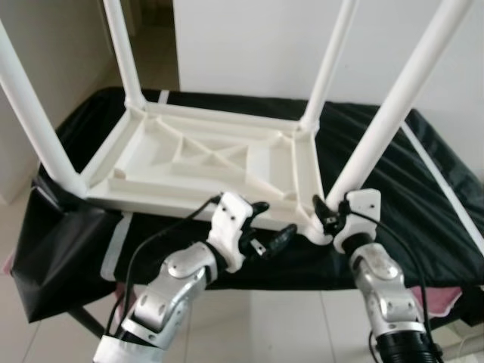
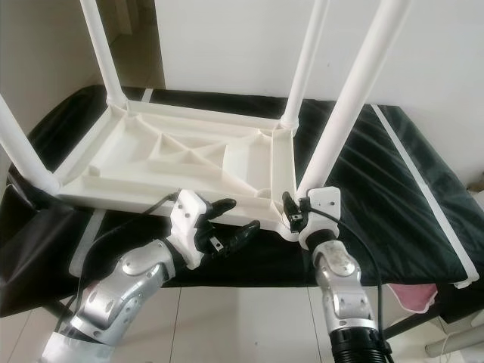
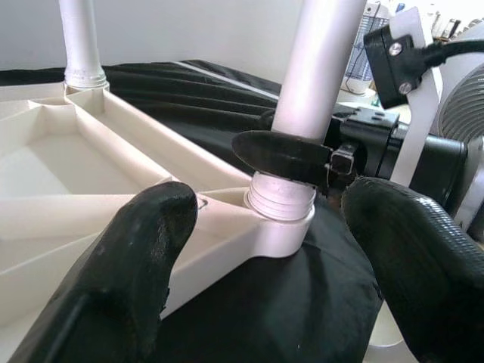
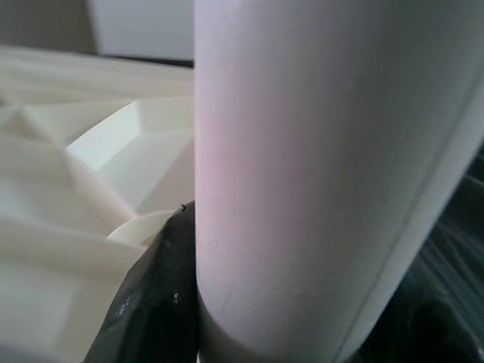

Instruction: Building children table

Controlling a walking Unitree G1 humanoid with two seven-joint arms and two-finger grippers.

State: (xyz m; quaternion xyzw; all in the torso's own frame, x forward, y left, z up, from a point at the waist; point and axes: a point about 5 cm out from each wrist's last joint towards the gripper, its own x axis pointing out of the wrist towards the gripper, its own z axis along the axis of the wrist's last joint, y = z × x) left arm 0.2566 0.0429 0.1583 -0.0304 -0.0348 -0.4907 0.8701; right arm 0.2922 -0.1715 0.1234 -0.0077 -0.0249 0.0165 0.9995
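Note:
A white plastic children's table (image 1: 204, 155) lies upside down on a black-covered surface, with its legs pointing up. My right gripper (image 1: 327, 215) is shut on the near-right leg (image 1: 393, 106) just above its corner socket (image 3: 280, 208). One of its black fingers (image 3: 283, 155) wraps the leg's base, and the leg (image 4: 325, 151) stands close against the right wrist camera. My left gripper (image 1: 272, 221) is open, hovering at the table's front edge a little left of that corner, with nothing between its fingertips (image 3: 128, 265).
The other legs (image 1: 34, 113) stand at the near-left and far corners. The black cover (image 1: 431, 219) hangs over the front edge, with white strips across it. A pink item (image 2: 412, 296) lies low at the right. A white wall is behind and tiled floor is below.

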